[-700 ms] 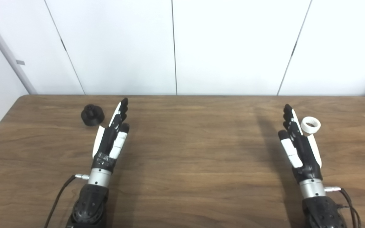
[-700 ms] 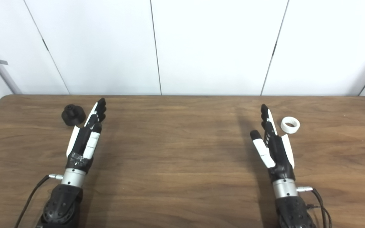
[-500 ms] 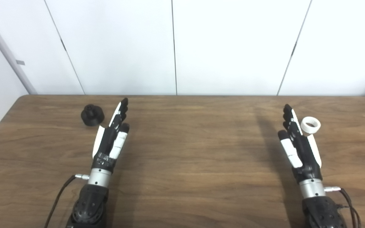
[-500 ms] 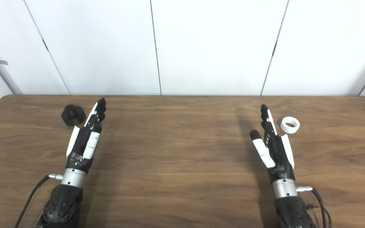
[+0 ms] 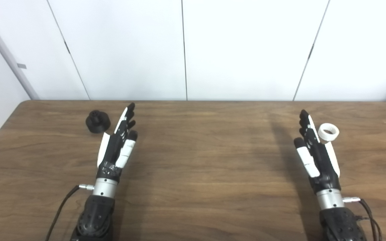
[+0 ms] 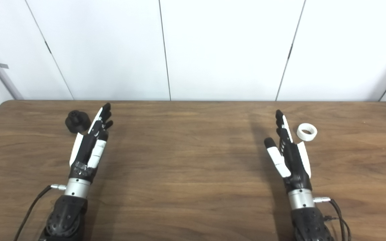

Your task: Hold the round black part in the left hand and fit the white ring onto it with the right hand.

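Observation:
The round black part [image 5: 97, 122] sits on the wooden table [image 5: 193, 167] near the far left, with a small knob on top. My left hand [image 5: 118, 142] lies just to its right, open, fingers stretched toward the far edge, holding nothing. The white ring [image 5: 328, 132] rests on the table at the right. My right hand [image 5: 315, 149] is just left of the ring, open with straight fingers, and its edge hides the ring's near-left side in the left eye view. In the right eye view a narrow gap shows between the right hand [image 6: 288, 150] and the white ring [image 6: 307, 132].
White wall panels [image 5: 186, 50] stand behind the table's far edge. Cables [image 5: 59, 211] trail from both wrists toward the near edge. Bare wood stretches between the two hands.
The left hand has shifted slightly and its fingers have spread a little. The right hand, the black part and the ring have not moved.

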Controlling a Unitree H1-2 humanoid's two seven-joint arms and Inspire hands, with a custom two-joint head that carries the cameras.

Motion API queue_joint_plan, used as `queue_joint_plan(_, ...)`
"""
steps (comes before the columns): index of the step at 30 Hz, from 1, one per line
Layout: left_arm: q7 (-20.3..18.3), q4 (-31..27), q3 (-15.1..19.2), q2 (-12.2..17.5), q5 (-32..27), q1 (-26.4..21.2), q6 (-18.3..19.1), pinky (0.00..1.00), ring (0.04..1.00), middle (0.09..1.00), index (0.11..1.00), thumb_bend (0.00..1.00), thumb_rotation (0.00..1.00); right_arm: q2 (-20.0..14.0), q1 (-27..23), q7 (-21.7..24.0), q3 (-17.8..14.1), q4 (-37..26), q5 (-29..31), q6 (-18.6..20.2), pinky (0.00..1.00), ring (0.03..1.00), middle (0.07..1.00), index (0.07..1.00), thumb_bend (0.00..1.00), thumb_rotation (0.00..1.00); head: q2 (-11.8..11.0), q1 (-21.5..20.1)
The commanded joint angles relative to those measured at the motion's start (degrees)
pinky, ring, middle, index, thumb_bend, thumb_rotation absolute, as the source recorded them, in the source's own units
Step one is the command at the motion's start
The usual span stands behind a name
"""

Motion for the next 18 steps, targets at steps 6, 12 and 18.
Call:
queue_joint_plan(6,7.74,2.78,-3.04,1.80,8.50,2.46,-2.29,0.91,0.951,0.961,0.911,0.78,0.45,-0.73,2.17,0.63,0.05,5.67,1.25,-2.14,1.00,1.000,1.000,1.000,0.57,0.89,-0.52,1.73)
queue_joint_plan(12,17.88,2.33,-7.18,7.90,23.00,-0.44,-2.26,0.89,0.936,0.931,0.873,0.79,0.34,-1.26,2.11,0.99,0.11,6.75,1.52,-3.97,1.00,1.000,1.000,1.000,0.51,0.88,-1.24,3.70)
queue_joint_plan(18,28.22,4.14,-8.50,10.56,34.92,-3.28,-1.89,0.93,0.917,0.893,0.820,0.88,0.25,-1.66,2.07,1.86,0.11,7.79,2.50,-4.76,1.00,1.000,1.000,1.000,0.51,0.87,-2.01,6.15)
